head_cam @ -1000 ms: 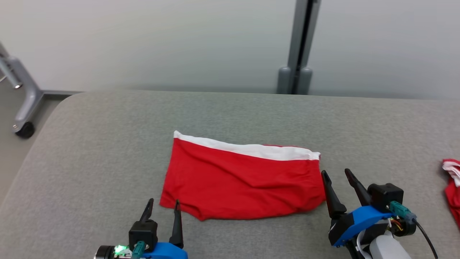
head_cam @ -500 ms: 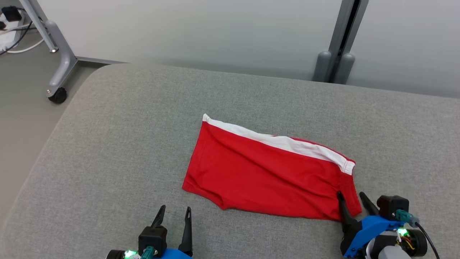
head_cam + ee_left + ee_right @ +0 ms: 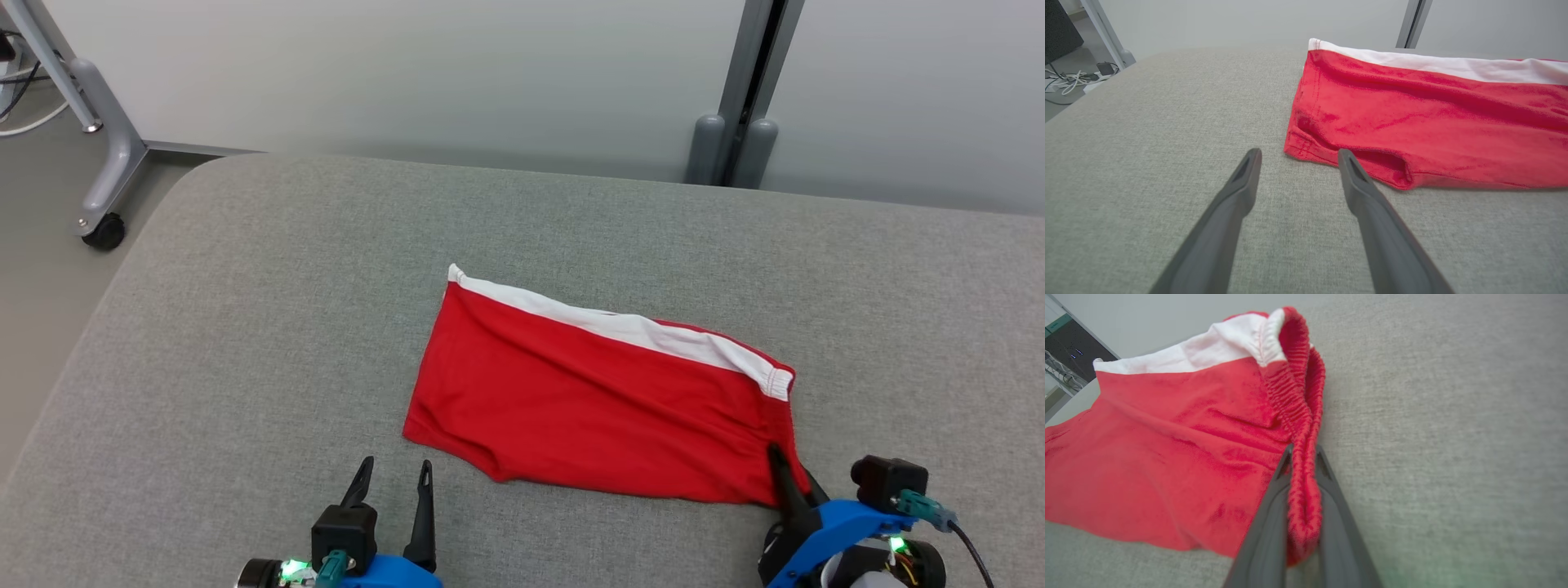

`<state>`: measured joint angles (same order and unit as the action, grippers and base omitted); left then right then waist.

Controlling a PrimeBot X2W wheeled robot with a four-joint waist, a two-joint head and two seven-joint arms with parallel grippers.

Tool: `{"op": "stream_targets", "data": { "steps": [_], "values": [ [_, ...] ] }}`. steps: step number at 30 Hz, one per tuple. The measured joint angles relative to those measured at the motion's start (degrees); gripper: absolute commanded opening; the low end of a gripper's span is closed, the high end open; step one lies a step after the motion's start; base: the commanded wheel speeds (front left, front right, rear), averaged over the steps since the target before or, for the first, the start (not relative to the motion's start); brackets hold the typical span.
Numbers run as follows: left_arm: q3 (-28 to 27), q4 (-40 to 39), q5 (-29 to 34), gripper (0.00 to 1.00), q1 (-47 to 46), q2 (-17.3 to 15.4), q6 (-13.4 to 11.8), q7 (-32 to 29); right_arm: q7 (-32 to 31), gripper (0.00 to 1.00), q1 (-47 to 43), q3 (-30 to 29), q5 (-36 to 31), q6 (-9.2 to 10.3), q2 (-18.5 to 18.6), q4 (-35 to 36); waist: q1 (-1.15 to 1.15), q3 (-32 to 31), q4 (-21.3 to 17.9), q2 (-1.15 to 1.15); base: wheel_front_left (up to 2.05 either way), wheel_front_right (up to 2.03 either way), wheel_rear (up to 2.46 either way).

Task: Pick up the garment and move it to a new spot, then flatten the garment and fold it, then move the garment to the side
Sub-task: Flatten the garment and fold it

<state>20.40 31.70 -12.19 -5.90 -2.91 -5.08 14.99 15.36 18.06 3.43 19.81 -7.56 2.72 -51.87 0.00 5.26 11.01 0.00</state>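
Two steps seem left, another fold and the sideways move: the right gripper (image 3: 788, 474) pinches the waistband (image 3: 1295, 401) of the folded red shorts (image 3: 596, 400), and the left gripper (image 3: 394, 475) gapes empty.

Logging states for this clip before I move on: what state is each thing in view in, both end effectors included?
Garment: lying mostly flat on the grey padded table, lightly wrinkled, one ribbed edge pinched.
Left end effector: open, holding nothing, just short of the garment's near left corner.
Right end effector: shut on the garment's ribbed red edge at its right end.
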Motion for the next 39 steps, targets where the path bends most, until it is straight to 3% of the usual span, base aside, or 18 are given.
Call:
{"op": "stream_targets", "data": {
  "steps": [5, 7, 12, 15, 22, 27, 34, 35, 36, 39],
  "values": [
    [-0.76, -0.01, 0.08, 1.00, 0.75, 0.00, 0.35, 0.00, -0.20, 0.00, -1.93, -4.78, 0.89, 0.01, 0.70, 2.52, 0.00, -0.93, -1.20, 0.00, 0.00, 0.00, 0.00],
    [-0.68, -0.04, 0.03, 1.00, 1.17, 0.00, 0.70, 0.00, -0.24, 0.00, -2.60, -8.03, 1.54, 0.03, 3.36, 3.55, 0.00, -1.55, -2.18, 0.00, 0.00, 0.00, 0.00],
    [0.13, 0.10, -0.48, 1.00, 2.05, 0.01, 1.12, 0.00, -0.24, 0.00, -2.89, -9.92, 2.38, 0.08, 5.86, 3.88, 0.00, -2.63, -3.56, 0.00, 0.00, 0.00, 0.00],
    [0.87, 0.22, -1.56, 1.00, 2.55, 0.02, 1.58, 0.00, -0.26, 0.00, -2.73, -6.64, 3.93, 0.09, 5.28, 4.65, 0.00, -3.55, -4.45, 0.00, 0.00, 0.00, 0.00],
    [3.22, 0.03, -2.88, 1.00, 2.51, 0.04, 1.60, 0.00, -2.70, 0.00, -2.14, 7.36, 11.67, 0.08, 2.29, 13.14, 0.00, -4.76, -3.66, 0.00, 0.00, 0.00, 0.00],
    [4.37, 0.03, -2.85, 1.00, 1.96, 0.05, 1.60, 0.00, -3.03, 0.00, -0.31, 11.68, 14.26, 0.08, 1.47, 14.86, 0.00, -4.79, -0.22, 0.00, 0.00, 0.00, 0.00],
    [5.08, -0.02, -2.86, 1.00, 1.20, 0.02, 1.59, 0.01, -2.33, 0.02, 4.66, 13.74, 12.41, 0.08, 0.66, 8.51, 0.00, -3.86, 6.95, 0.00, 0.00, 0.00, 0.00],
    [4.98, 0.03, -2.87, 1.00, 1.22, 0.01, 1.58, 0.00, -2.11, 0.43, 5.32, 14.06, 11.35, 0.08, 0.59, 7.32, 0.00, -3.55, 7.80, 0.00, 0.00, 0.00, 0.00],
    [4.86, 0.12, -2.87, 1.00, 1.26, 0.00, 1.58, 0.00, -1.94, 1.00, 5.88, 14.41, 10.93, 0.08, 0.54, 6.22, 0.00, -3.21, 8.60, 0.00, 0.00, 0.00, 0.00],
    [4.30, 0.23, -2.85, 1.00, 1.41, 0.01, 1.57, 0.00, -1.13, 1.00, 7.17, 16.05, 10.73, 0.08, 0.35, 4.80, 0.00, -2.12, 10.11, 0.00, 0.00, 0.00, 0.00]
  ]
}}
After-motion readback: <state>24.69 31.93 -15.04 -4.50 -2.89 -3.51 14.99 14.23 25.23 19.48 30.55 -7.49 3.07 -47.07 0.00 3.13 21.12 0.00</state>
